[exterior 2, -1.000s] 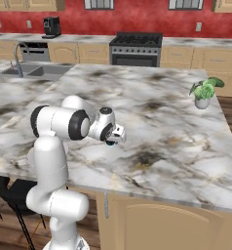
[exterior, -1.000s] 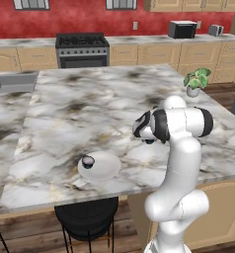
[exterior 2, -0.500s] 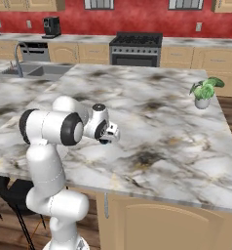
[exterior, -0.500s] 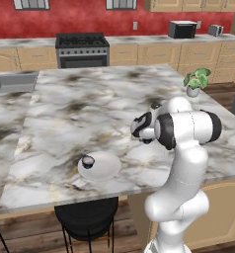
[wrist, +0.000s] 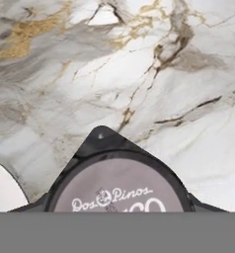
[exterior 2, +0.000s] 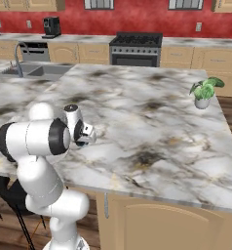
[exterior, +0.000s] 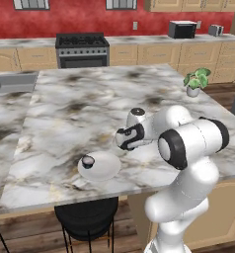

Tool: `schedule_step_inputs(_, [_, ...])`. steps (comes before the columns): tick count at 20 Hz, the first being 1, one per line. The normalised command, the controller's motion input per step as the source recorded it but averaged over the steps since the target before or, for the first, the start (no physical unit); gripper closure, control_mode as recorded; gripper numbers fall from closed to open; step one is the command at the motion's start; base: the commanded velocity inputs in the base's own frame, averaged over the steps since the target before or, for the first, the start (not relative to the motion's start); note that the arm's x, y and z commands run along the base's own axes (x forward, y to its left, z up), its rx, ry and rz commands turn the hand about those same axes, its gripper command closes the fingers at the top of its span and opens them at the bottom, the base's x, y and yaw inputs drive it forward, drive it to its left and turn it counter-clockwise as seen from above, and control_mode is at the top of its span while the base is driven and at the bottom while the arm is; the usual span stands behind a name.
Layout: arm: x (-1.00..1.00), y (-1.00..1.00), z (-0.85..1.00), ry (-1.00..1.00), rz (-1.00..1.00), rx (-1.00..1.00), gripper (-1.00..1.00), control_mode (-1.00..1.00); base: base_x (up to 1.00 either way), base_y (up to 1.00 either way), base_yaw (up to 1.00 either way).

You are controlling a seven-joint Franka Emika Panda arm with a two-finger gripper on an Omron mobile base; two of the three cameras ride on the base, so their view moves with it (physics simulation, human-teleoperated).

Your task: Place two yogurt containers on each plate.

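Note:
A white plate point(exterior: 107, 169) lies near the front edge of the marble island, and one small dark yogurt container point(exterior: 87, 161) stands on its left part. My gripper point(exterior: 123, 142) hovers just right of and behind the plate, shut on a second yogurt container point(wrist: 120, 188). That cup's pale lid with printed lettering shows at the bottom of the hand view, over bare marble. The plate's rim point(wrist: 2, 190) curves in at that view's lower left. From the right base view my gripper point(exterior 2: 87, 136) sits just right of the arm's elbow.
A potted plant point(exterior: 194, 82) point(exterior 2: 203, 93) stands at the island's far right corner. A sink point(exterior 2: 36, 71) is set into the far left. A black stool point(exterior: 88, 217) stands under the front edge. A stove point(exterior: 82, 48) lines the back wall.
The arm has swung left and toward the front edge, carrying the held yogurt container closer to the plate. The cup on the plate has not moved.

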Motion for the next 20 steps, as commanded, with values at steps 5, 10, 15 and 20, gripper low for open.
schedule_step_inputs(5, [-0.31, 0.9, 0.03, 0.18, 0.03, 0.0, 1.0, -1.0, 0.0, 0.0, 0.0])
schedule_step_inputs(10, [-0.04, 0.24, -0.07, 0.17, 0.01, 0.0, 1.0, -1.0, 0.0, 0.0, 0.0])
schedule_step_inputs(15, [0.0, 0.04, -0.28, 0.02, 0.0, 0.0, 1.0, -1.0, 0.0, 0.0, 0.0])
schedule_step_inputs(20, [-0.11, 0.01, -0.08, 0.0, 0.0, 0.0, 1.0, -1.0, 0.0, 0.0, 0.0])
